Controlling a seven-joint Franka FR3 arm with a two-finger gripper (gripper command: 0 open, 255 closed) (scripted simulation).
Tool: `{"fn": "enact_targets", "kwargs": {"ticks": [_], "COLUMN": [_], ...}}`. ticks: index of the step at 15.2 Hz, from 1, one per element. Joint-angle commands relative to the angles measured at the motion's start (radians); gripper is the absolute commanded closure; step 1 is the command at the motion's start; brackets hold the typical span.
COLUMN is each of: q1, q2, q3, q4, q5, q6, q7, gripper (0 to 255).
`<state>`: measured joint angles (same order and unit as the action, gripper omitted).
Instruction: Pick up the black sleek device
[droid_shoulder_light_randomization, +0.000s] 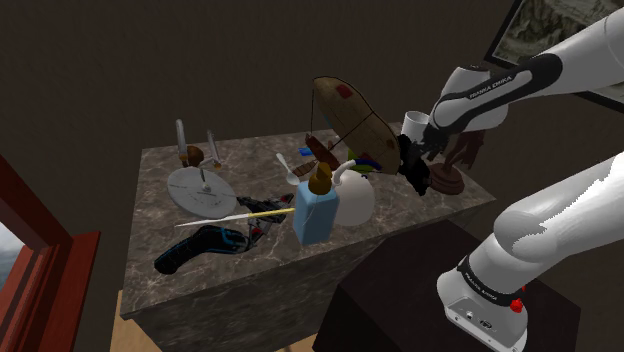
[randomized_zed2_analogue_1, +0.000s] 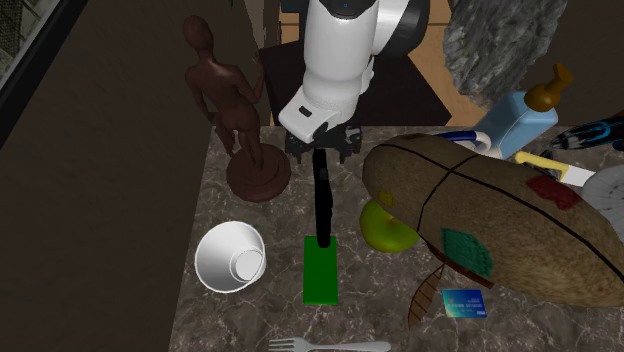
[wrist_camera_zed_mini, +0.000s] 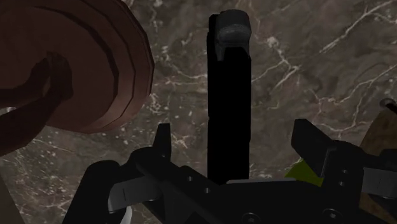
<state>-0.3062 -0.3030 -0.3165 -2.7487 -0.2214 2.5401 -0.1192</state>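
At the stand-side edge, shoulder view: gripper (droid_shoulder_light_randomization: 413, 170) low over the table (droid_shoulder_light_randomization: 155, 165), just beside the statue (droid_shoulder_light_randomization: 447, 180) and a white cup (droid_shoulder_light_randomization: 413, 122).
Mid-table, same view: blue bottle (droid_shoulder_light_randomization: 318, 210), white bowl (droid_shoulder_light_randomization: 354, 198) and a brown patched ball (droid_shoulder_light_randomization: 350, 115) crowd together; a drill (droid_shoulder_light_randomization: 200, 245) lies nearer the table's left end in this view.
Second exterior view, gripper (randomized_zed2_analogue_1: 320, 150): points down near the table's far edge, between statue (randomized_zed2_analogue_1: 235, 110) and ball (randomized_zed2_analogue_1: 500, 220).
Device (randomized_zed2_analogue_1: 322, 205): a slim black bar running from under the gripper toward the near edge; its tip reaches a green slab (randomized_zed2_analogue_1: 320, 270), and whether they touch cannot be told.
Neighbours: cup (randomized_zed2_analogue_1: 230, 258) on one side of the slab, a lime-green fruit (randomized_zed2_analogue_1: 385, 230) just beside the device on the other.
Wrist view, fingers (wrist_camera_zed_mini: 164, 137): apart, one on each side of the device (wrist_camera_zed_mini: 229, 95), neither touching it.
Device end: grey cap at its far tip, marble behind; whether it rests on the table cannot be told.
Statue base (wrist_camera_zed_mini: 89, 70): near the device, apart from it.
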Motion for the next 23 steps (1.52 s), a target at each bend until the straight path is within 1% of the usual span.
{"fn": "enact_targets", "kwargs": {"ticks": [1,3,4,13,23], "q1": [0.002,0.002,0.003,0.002,-0.004], "q2": [0.026,0.034,0.035,0.035,-0.096], "q3": [-0.003,-0.004,-0.004,-0.004,0.017], "q4": [-0.013,-0.015,-0.016,-0.015,0.035], "q5": [0.000,0.001,0.001,0.001,-0.002], "q6": [0.039,0.050,0.051,0.050,-0.130], "q7": [0.001,0.001,0.002,0.001,0.004], "gripper": [0,0,255,255,255]}}
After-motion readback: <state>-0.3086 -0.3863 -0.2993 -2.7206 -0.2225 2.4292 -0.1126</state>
